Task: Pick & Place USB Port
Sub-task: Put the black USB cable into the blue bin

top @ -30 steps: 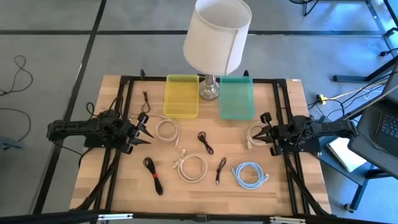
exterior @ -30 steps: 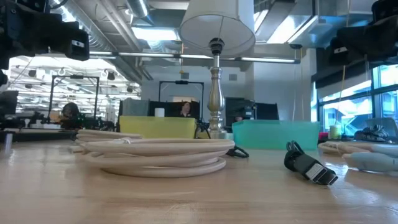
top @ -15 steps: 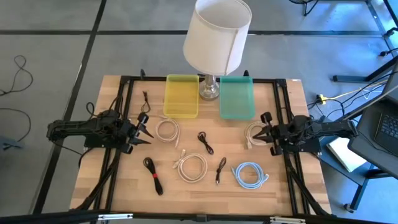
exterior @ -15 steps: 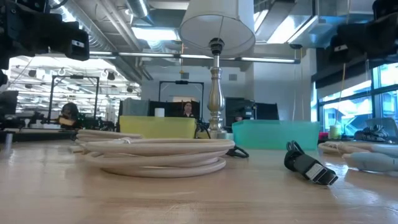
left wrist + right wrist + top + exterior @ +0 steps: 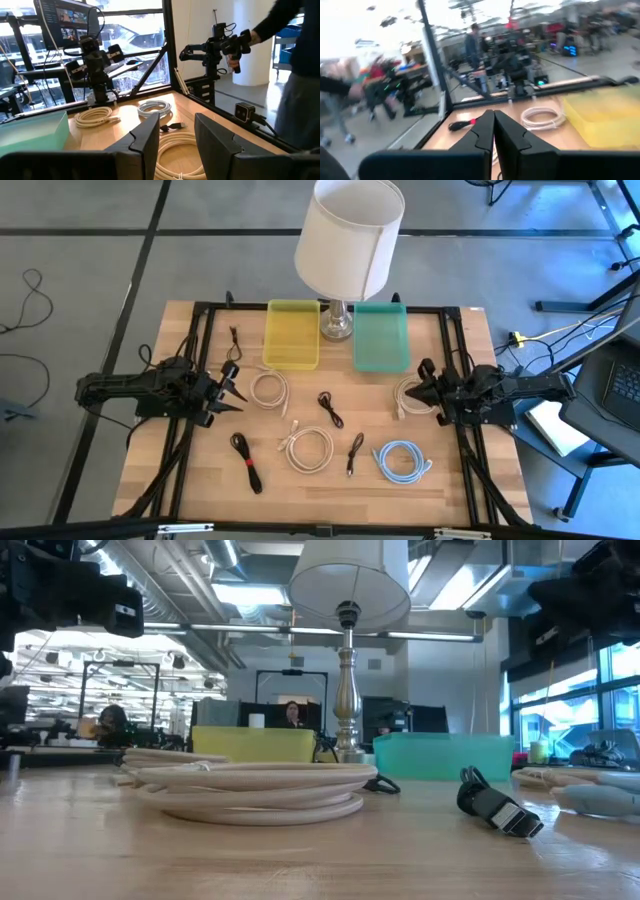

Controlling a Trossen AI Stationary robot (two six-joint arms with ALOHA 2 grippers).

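Note:
Several coiled cables lie flat on the wooden table point(image 5: 200, 470): cream coils point(image 5: 268, 390) point(image 5: 309, 448) point(image 5: 408, 395), a blue coil point(image 5: 402, 460) and short black cables point(image 5: 328, 408) point(image 5: 355, 452) point(image 5: 246, 462). One black cable's plug point(image 5: 497, 808) shows in the low view. Which of them is the USB port I cannot tell. My left gripper point(image 5: 238, 392) point(image 5: 175, 145) hangs open at the table's left, pointing level toward the cream coil beside it. My right gripper point(image 5: 420, 392) point(image 5: 494, 131) is shut at the table's right, above the third cream coil's edge, with nothing in it.
A yellow tray point(image 5: 291, 335) and a teal tray point(image 5: 381, 338) stand at the far edge with a lamp point(image 5: 348, 235) between them. A black frame point(image 5: 455, 350) runs along the table's sides. A person point(image 5: 295, 50) stands beyond the table's near edge.
My right gripper has rolled about the line it points along, staying in place and shut. Nothing on the table has moved.

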